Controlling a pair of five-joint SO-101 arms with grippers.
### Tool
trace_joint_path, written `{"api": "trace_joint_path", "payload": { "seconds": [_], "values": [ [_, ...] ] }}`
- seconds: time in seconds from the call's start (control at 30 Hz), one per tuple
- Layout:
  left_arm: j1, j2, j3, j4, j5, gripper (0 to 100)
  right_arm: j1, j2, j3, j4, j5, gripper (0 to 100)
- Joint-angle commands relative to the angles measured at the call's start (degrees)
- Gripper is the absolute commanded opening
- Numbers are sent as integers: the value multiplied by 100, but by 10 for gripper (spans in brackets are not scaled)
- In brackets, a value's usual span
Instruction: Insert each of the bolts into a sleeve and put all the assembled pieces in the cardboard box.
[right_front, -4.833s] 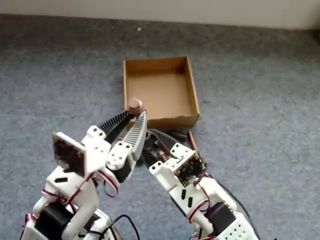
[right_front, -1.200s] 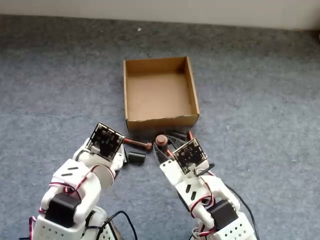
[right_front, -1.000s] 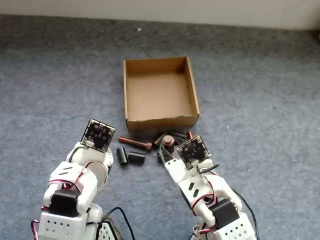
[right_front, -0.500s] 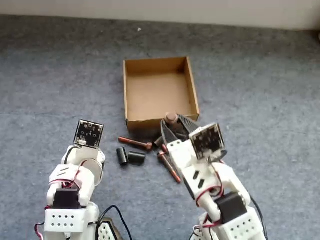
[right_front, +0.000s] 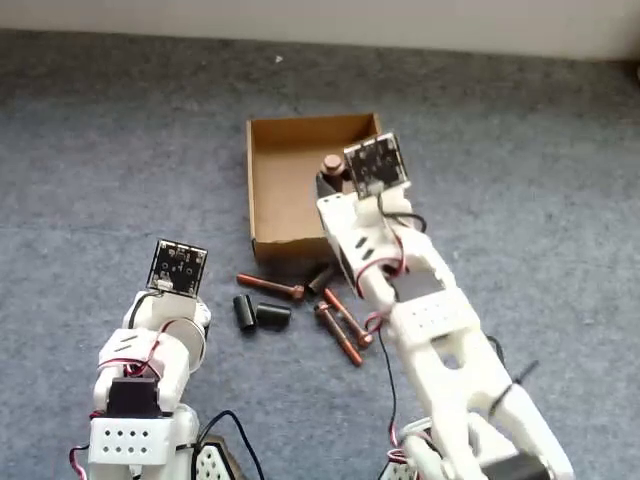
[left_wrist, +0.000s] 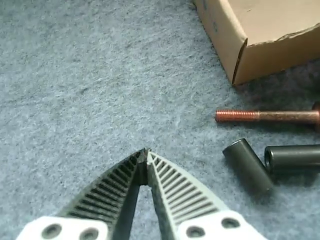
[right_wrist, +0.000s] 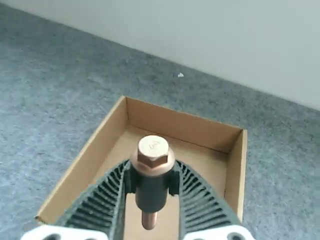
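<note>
My right gripper (right_wrist: 151, 186) is shut on an assembled piece (right_wrist: 151, 187): a black sleeve with a copper bolt through it, hex head up. It hangs upright over the open cardboard box (right_wrist: 104, 138). From above, the right gripper (right_front: 333, 178) holds the assembled piece (right_front: 333, 165) over the cardboard box (right_front: 265, 180). My left gripper (left_wrist: 146, 163) is shut and empty over bare carpet, short of a loose bolt (left_wrist: 267, 116) and two black sleeves (left_wrist: 248, 165) (left_wrist: 293, 157). The left arm (right_front: 165, 305) sits drawn back at the front left.
On the carpet in front of the box lie three loose bolts (right_front: 270, 287) (right_front: 347, 317) (right_front: 338, 336) and black sleeves (right_front: 243, 311) (right_front: 273, 315) (right_front: 320, 279). Grey carpet stretches free on both sides. A pale wall (right_wrist: 225, 35) stands behind the box.
The right arm has carried the assembled piece forward until it hangs over the box. The left arm drew back a second ago and now stays still.
</note>
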Motion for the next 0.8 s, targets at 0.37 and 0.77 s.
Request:
{"api": "trace_joint_path", "payload": {
  "seconds": [0.37,0.77],
  "values": [
    [-48,-48,-13,-132,-79,5,321,3073,-2273,127,-62,6],
    [-48,-48,-13,-132,-79,6,303,3160,-4330,3477,-958,208]
  ]
}}
